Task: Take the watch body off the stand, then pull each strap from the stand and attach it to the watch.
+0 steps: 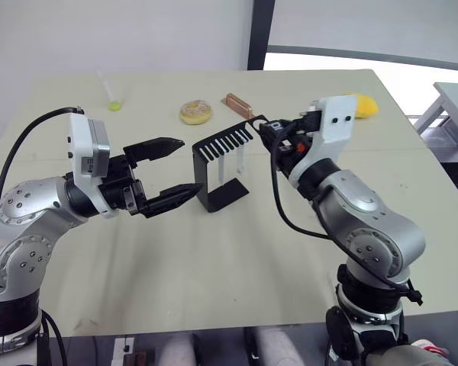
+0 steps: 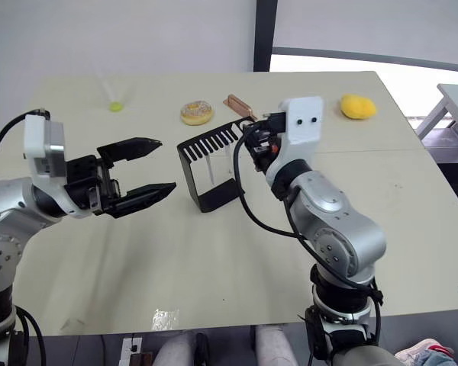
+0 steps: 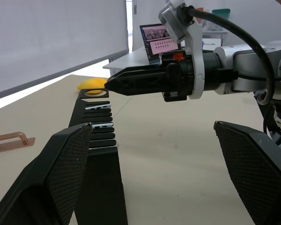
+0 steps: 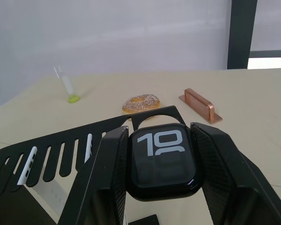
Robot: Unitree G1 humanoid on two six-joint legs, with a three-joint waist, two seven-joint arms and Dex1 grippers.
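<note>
The watch body [image 4: 162, 159] sat pinched between the right gripper's [image 4: 162, 185] two fingers at the right end of the stand's [image 1: 217, 164] slotted top arm, its white digits facing up. Two white straps [image 1: 230, 164] hung from the comb slots, just left of the watch. The left gripper [image 1: 166, 172] hovered left of the stand with fingers spread wide, holding nothing. A doughnut [image 1: 195, 112] and a copper handle [image 1: 237, 104] lay farther back on the table [image 1: 237, 252]. The likely risk: lifting the watch at an angle could snag the top arm and tip the light stand, or the smooth case could slip sideways out of the pinch.
</note>
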